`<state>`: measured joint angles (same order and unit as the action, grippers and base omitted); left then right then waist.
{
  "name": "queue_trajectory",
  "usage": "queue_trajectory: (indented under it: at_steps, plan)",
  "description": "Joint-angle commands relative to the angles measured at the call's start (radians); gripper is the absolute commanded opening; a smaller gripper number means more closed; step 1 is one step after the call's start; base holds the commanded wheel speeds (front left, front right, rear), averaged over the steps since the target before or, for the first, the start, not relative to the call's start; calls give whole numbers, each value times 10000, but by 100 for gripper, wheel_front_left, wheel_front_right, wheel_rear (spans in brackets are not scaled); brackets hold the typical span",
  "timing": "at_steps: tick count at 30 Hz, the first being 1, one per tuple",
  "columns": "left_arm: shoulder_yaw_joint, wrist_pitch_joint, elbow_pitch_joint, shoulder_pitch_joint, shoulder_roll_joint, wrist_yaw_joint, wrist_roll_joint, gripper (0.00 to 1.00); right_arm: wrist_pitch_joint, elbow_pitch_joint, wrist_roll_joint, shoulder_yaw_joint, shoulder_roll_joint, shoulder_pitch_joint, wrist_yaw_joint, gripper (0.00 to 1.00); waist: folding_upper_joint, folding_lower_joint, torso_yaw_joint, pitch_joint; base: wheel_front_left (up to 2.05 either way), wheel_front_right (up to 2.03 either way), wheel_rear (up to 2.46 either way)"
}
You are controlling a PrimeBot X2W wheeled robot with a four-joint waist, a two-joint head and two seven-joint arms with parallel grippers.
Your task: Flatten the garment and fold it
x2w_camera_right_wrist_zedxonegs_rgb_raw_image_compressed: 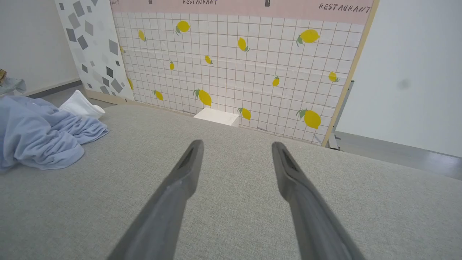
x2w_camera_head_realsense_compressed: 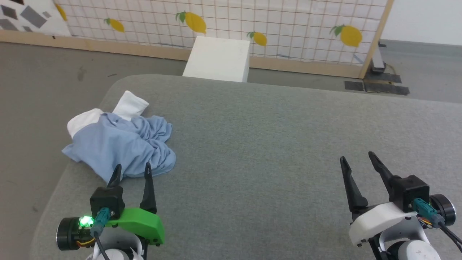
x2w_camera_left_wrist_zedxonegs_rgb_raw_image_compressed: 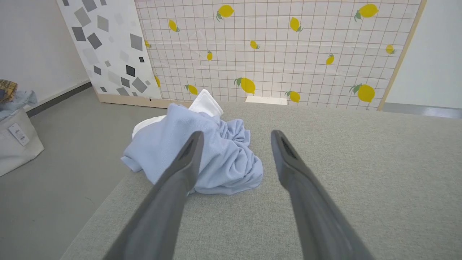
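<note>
lying crumpled: one garment; two grippers, left gripper, right gripper, spread.

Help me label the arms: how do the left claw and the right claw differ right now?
The left claw sits on a green mount; the right claw on a white mount. The left claw is right beside the crumpled garment; the right claw is over bare table, well away from it. Both are open and empty, with long dark fingers.
</note>
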<state>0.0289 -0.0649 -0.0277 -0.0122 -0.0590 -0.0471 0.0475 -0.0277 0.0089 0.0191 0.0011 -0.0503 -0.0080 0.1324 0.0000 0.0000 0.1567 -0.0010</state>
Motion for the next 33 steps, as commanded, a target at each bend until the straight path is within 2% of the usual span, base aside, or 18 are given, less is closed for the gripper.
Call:
queue_trajectory:
  at_steps: [1, 30, 33]
  plan:
    - [1, -103, -51, -64, -55, -121, 115, 100, -106, 33, 70, 20, 0, 48, -5, 100, 0, 0, 160, -1, 0, 0, 0]
    - [-33, -699, -463, -5, -105, -458, 732, 100, -417, 166, 245, 117, 1, 79, -9, 100, 0, 0, 1448, 69, 0, 0, 0]
    - [54, -754, -405, 68, -78, -628, 765, 100, -454, 192, 268, 153, 1, 75, -9, 100, 0, 0, 1606, 96, 0, 0, 0]
